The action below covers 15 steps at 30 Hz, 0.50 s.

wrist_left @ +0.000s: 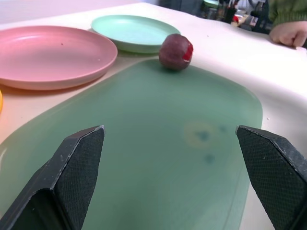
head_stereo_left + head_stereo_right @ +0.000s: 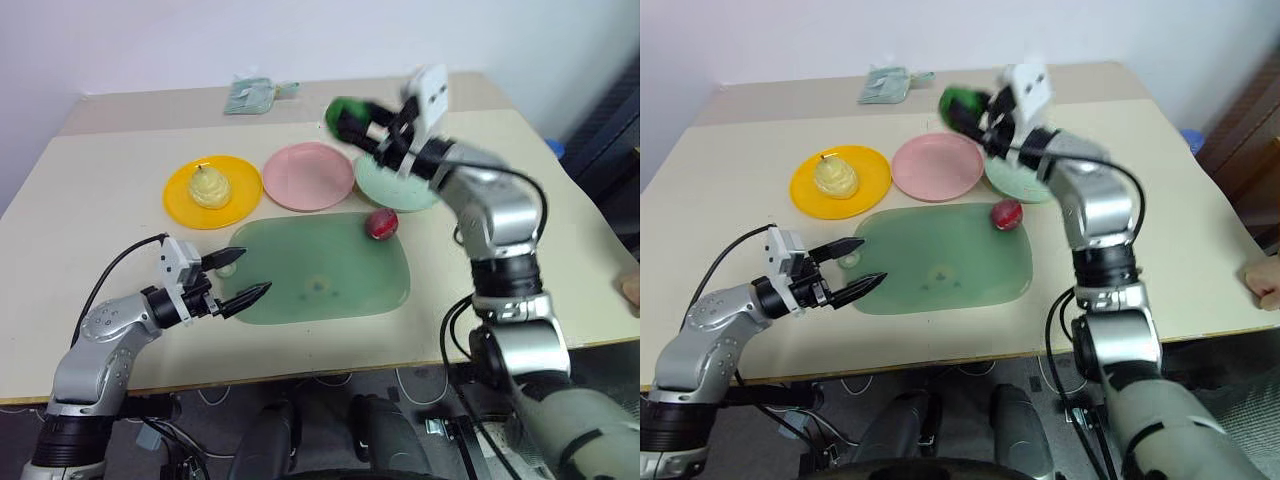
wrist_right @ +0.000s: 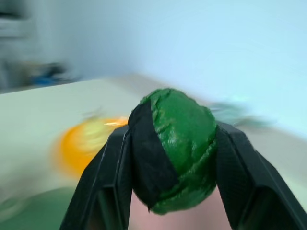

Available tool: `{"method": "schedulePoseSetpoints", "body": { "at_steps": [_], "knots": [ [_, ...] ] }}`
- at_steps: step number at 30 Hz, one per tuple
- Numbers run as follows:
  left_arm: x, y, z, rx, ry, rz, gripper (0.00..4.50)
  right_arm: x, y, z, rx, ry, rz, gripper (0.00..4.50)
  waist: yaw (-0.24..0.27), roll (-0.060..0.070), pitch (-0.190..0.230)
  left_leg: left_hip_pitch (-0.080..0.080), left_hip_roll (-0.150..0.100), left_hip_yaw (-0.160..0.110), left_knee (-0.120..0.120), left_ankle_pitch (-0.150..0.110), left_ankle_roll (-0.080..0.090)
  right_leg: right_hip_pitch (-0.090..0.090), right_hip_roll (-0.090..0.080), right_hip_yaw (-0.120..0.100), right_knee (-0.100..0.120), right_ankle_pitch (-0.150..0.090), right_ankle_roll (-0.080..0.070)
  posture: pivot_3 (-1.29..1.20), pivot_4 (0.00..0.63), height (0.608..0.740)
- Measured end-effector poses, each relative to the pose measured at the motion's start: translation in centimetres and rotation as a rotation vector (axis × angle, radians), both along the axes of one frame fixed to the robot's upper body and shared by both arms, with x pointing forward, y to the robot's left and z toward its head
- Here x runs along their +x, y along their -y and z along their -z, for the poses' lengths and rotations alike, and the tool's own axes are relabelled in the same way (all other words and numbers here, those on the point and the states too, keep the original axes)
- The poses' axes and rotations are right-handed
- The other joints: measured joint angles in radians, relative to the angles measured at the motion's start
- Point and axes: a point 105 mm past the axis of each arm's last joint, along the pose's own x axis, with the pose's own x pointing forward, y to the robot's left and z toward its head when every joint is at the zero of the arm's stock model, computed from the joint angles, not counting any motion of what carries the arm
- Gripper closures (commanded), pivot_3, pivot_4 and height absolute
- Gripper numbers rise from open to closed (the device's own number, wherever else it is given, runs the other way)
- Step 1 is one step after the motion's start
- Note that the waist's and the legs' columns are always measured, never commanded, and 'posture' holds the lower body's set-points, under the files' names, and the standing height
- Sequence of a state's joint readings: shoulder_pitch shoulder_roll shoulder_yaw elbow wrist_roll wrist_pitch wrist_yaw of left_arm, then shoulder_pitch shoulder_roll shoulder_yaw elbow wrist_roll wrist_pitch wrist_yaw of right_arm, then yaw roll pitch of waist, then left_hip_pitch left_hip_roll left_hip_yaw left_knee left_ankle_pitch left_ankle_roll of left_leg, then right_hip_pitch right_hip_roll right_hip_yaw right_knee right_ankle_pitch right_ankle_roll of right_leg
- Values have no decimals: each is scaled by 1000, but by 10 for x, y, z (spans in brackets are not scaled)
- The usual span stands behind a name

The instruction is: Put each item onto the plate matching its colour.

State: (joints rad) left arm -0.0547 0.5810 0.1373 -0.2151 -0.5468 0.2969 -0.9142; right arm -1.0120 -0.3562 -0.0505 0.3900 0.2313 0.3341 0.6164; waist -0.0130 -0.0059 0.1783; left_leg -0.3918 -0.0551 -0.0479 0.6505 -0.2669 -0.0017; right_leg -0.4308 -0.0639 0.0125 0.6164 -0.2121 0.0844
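The right end effector (image 3: 175,167) is clamped on the dark green lumpy ball (image 3: 180,146), raised above the pink plate. The left end effector (image 2: 240,278) hangs spread wide over the mat's (image 2: 330,275) near left edge, holding nothing

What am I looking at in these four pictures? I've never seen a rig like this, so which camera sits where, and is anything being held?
This is a two-armed humanoid robot at a table. The two wide pictures come from a stereo camera on its head, looking down over both arms. The other two come from cameras on each wrist, looking along that arm's two black fingers.

On the table lie three plates: an orange-yellow plate with a pale yellow pear on it, a pink plate with nothing on it, and a mint green plate. In front of them is a large translucent green mat, with a red ball at its far edge.

The right tool is shut on a dark green lumpy ball, raised above the plates. The left tool is open and holds nothing, near the mat's edge. A person's hand rests at the table's side.
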Motion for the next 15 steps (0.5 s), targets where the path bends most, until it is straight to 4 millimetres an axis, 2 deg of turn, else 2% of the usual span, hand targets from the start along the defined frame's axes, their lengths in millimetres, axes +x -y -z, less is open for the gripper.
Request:
{"method": "schedulePoseSetpoints", "body": {
  "at_steps": [2,4,8,9,11,15],
  "knots": [
    [1,1,0,-8,2,-5,0,28,47,10,-13,-44,199,2548,4,0,0,0,0,0,-1,0,0,1,0,-1,-2,0,-1,0,150,740],
    [1,1,1,-16,-1,-13,0,40,77,37,-32,-110,301,2548,-2,-1,0,0,0,2,-3,0,1,1,0,0,-3,0,0,0,150,740],
    [1,4,-2,-40,8,-20,0,46,87,98,-51,-271,352,2548,-26,1,1,-1,2,9,-5,0,1,-4,1,6,-1,2,3,0,150,740],
    [-1,5,-4,-44,15,-14,0,45,86,109,-52,-299,358,2548,-33,1,1,0,2,11,-5,0,1,-4,1,7,-1,2,3,0,150,740],
    [-3,7,-7,-51,24,-2,0,45,85,119,-50,-323,364,2548,-36,1,1,0,2,13,-4,0,1,-5,2,10,0,2,3,0,150,740],
    [-11,-2,-4,-21,9,7,0,47,76,118,-57,-314,353,967,-34,1,1,1,2,13,-4,-1,2,-5,2,10,1,2,3,0,150,740]
  ]
}}
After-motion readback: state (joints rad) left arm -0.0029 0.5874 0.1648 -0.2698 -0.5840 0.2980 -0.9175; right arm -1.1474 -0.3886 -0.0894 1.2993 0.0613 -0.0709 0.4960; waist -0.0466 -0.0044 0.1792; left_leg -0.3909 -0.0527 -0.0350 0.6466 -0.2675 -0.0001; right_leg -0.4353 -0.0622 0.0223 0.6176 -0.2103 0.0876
